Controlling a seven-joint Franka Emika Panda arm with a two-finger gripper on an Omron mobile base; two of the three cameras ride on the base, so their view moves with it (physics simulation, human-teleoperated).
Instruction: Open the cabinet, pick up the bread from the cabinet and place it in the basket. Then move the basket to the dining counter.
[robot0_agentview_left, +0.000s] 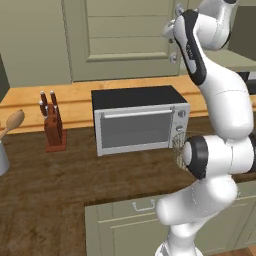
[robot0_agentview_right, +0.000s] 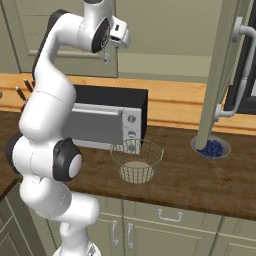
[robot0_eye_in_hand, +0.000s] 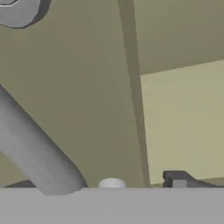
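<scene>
The cabinet (robot0_agentview_left: 125, 35) is a sage-green wall cupboard above the worktop, and the door in front of me is closed. My gripper (robot0_agentview_left: 172, 34) is raised to the door's right edge, at its curved silver bar handle (robot0_eye_in_hand: 37, 153). In the hand view the gripper (robot0_eye_in_hand: 114, 181) is open and close to the door, with one dark fingertip (robot0_eye_in_hand: 178, 178) to the right of the bar. The hand (robot0_agentview_right: 119, 34) is high up at the door. The wire basket (robot0_agentview_right: 136, 160) stands empty on the dark worktop in front of the microwave. The bread is hidden and the dining counter is out of view.
A black and silver microwave (robot0_agentview_left: 140, 122) sits on the worktop under the hand. A knife block (robot0_agentview_left: 52, 127) stands to its left. A bowl of blue berries (robot0_agentview_right: 212, 148) lies right of the basket, beside a sage door panel (robot0_agentview_right: 220, 75) seen edge-on with a silver handle (robot0_agentview_right: 241, 65).
</scene>
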